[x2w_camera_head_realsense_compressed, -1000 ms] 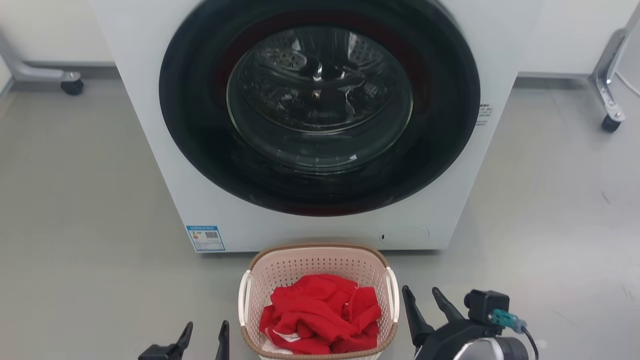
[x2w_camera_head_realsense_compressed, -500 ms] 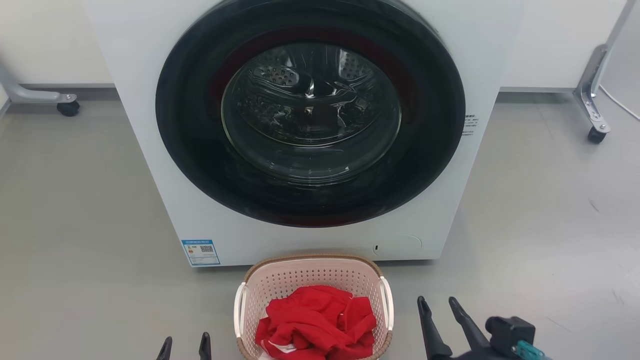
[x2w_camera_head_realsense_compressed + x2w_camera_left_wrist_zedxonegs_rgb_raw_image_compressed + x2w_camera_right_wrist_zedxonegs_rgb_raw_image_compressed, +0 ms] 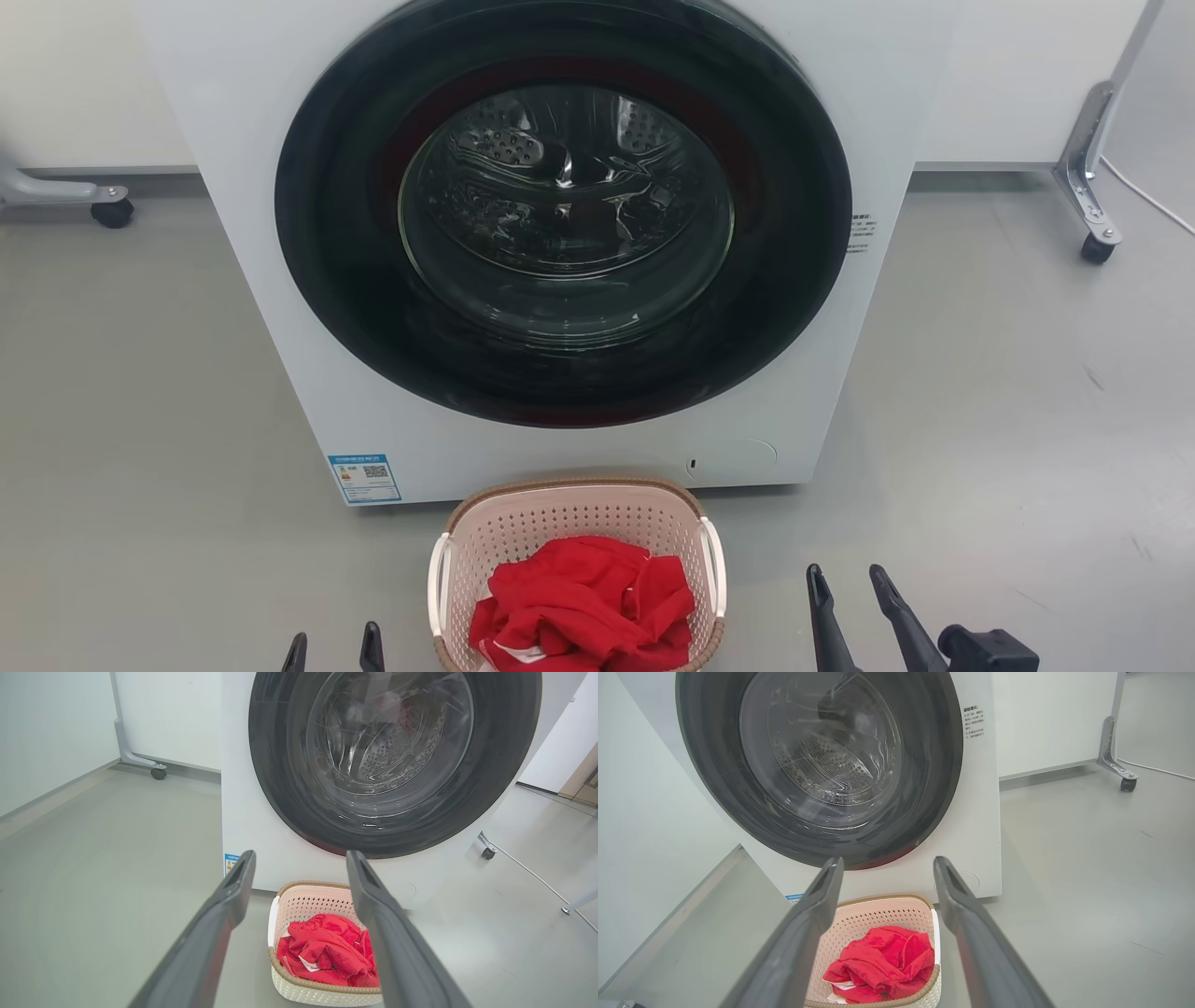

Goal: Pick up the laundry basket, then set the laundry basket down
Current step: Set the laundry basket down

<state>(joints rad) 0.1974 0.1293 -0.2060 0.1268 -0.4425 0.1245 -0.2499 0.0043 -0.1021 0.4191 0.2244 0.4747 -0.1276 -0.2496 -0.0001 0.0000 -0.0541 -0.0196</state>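
Pink laundry basket (image 3: pixel 569 513) sits on the floor (image 3: pixel 140 467) at 6 o'clock from the washing machine (image 3: pixel 280 373), left gripper (image 3: pixel 333 649) and right gripper (image 3: pixel 847 597) spread apart beside it, so uneven grasps may tip it.

Smooth grey floor (image 3: pixel 140 420) all round, catching soft, even light. Dead centre stands a white front-loading washing machine (image 3: pixel 233 280), its round dark glass door (image 3: pixel 565 215) shut, a small blue label (image 3: pixel 364 478) low on the front. Plain white wall (image 3: pixel 84 84) behind. A grey metal frame leg on a black caster (image 3: pixel 110 211) far left, a 2nd caster leg (image 3: pixel 1090 245) far right.
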